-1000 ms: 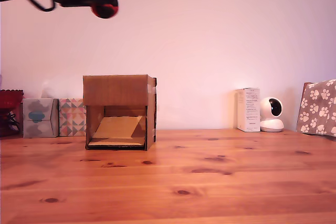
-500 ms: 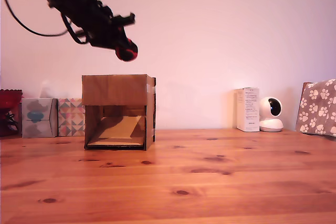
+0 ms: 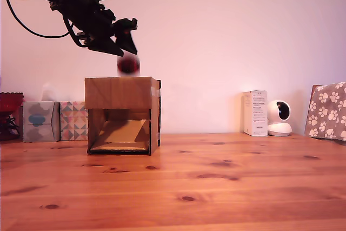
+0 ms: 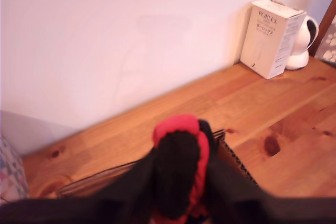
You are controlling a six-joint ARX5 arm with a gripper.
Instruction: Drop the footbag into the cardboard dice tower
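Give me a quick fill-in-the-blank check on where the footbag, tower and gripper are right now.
1. In the exterior view, the footbag is in the air, directly ____ the tower.
2. The gripper has its fingers ____, with the footbag below them.
3. Inside the tower's front opening, a slanted cardboard ____ shows.
4. At the wall on the exterior view's right, the white carton stands beside a small white ____.

Missing words: above; open; ramp; camera

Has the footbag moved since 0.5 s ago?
Yes. The footbag has dropped out of the pincer and is now lower, just above the cardboard dice tower top, in the exterior view.
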